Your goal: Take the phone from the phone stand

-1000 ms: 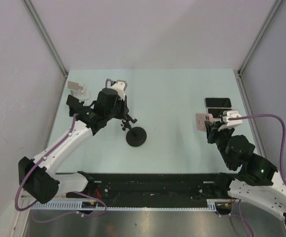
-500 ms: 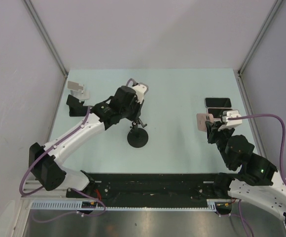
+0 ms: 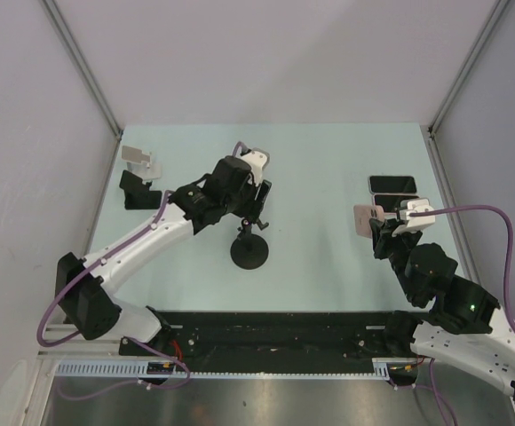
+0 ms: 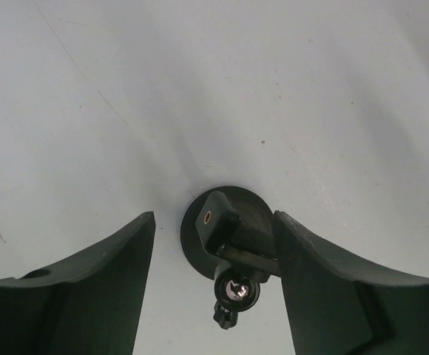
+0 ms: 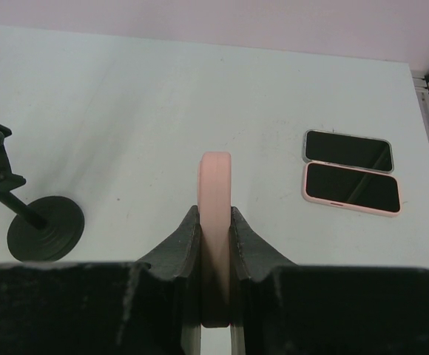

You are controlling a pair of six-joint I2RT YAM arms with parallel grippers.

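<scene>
Since a second ago the left arm has shifted a little to the right and dragged the phone stand (image 3: 249,251) slightly rightward; the right arm has held its place. On the table (image 3: 328,169), the left gripper (image 4: 213,218) hangs over the stand with its fingers spread, one on each side of the post and touching neither, probably steadying or letting go of it. The stand's cradle is empty. The right gripper (image 5: 214,218), near the right edge, pinches the pink phone (image 5: 215,177) edge-on and upright, clear of the surface, so the removal looks done and setting it down remains. Two spare phones (image 5: 348,151) lie flat side by side toward the far right corner. Two small stands (image 3: 139,160) sit near the far left corner.
</scene>
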